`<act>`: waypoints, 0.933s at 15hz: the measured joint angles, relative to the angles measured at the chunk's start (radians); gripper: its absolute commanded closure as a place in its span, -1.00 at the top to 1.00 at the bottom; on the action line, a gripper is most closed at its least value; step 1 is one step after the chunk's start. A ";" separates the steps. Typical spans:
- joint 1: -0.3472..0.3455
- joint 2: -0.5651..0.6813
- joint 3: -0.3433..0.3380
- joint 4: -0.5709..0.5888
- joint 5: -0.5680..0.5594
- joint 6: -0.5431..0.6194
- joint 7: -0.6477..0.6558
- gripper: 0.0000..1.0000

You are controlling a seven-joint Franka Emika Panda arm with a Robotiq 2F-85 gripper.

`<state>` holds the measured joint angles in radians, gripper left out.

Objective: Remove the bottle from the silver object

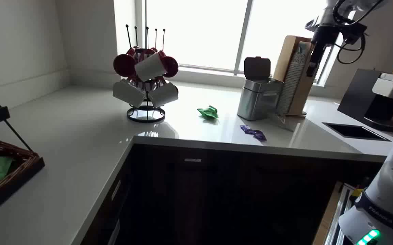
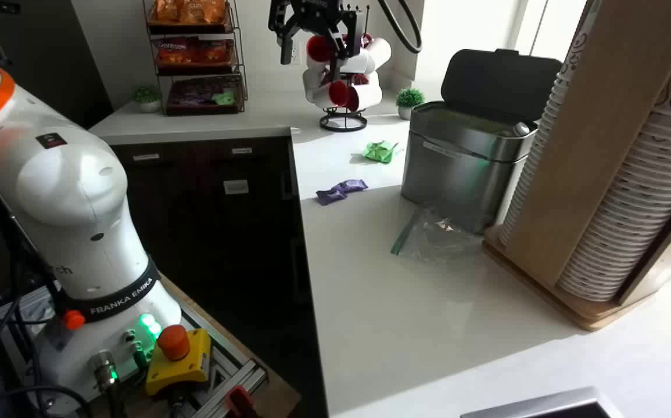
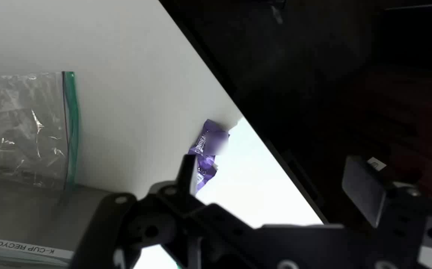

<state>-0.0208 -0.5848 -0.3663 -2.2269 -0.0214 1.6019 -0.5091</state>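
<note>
The silver object (image 2: 457,174) is a metal canister on the counter with its dark lid flipped open; it also shows in an exterior view (image 1: 250,102). Part of its labelled side (image 3: 25,224) shows at the lower left of the wrist view. A small rounded grey end (image 2: 522,129) shows at its opening; I cannot tell whether it is the bottle. No other bottle is visible, and the canister's inside is mostly hidden. My gripper (image 2: 311,61) is open and empty, high above the counter's edge and apart from the canister. It also shows in an exterior view (image 1: 312,69) and the wrist view (image 3: 275,179).
A tan cup box (image 2: 591,145) stands beside the canister. A clear bag (image 2: 437,235), purple wrappers (image 2: 342,191) and a green packet (image 2: 379,151) lie on the counter. A mug rack (image 1: 147,114) and coffee machine (image 1: 380,95) stand farther off.
</note>
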 measured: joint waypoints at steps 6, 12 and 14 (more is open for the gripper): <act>0.000 0.000 0.000 0.000 0.000 0.000 0.000 1.00; -0.032 0.018 0.011 0.001 0.009 0.060 0.087 1.00; -0.061 0.054 0.009 0.002 0.020 0.145 0.149 1.00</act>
<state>-0.0814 -0.5312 -0.3572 -2.2247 -0.0015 1.7469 -0.3602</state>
